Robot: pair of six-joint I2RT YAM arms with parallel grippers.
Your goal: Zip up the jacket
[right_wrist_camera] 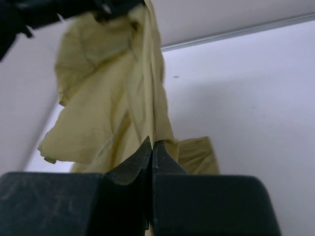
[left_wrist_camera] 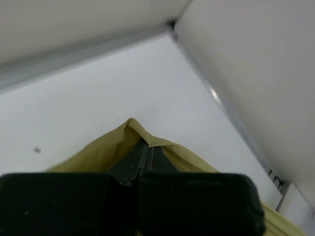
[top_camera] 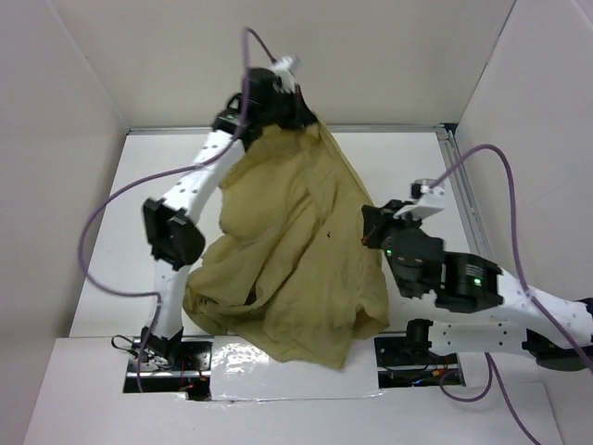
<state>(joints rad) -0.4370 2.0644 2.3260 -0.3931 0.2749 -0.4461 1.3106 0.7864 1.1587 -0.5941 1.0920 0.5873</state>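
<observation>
The khaki-tan jacket (top_camera: 296,250) hangs bunched from the far middle of the table down to the near edge. My left gripper (top_camera: 298,113) is raised at the back and shut on the jacket's top; in the left wrist view fabric (left_wrist_camera: 106,147) wraps both sides of the closed gripper (left_wrist_camera: 146,147). My right gripper (top_camera: 370,228) is at the jacket's right edge, jaws closed, with a fold of the jacket (right_wrist_camera: 118,98) pinched at the gripper (right_wrist_camera: 151,143). The zipper is hidden in the folds.
White walls enclose the white table (top_camera: 408,167) on three sides. A metal rail (top_camera: 463,185) runs along the right edge. Purple cables (top_camera: 93,241) loop beside both arms. The arm bases (top_camera: 167,357) sit at the near edge.
</observation>
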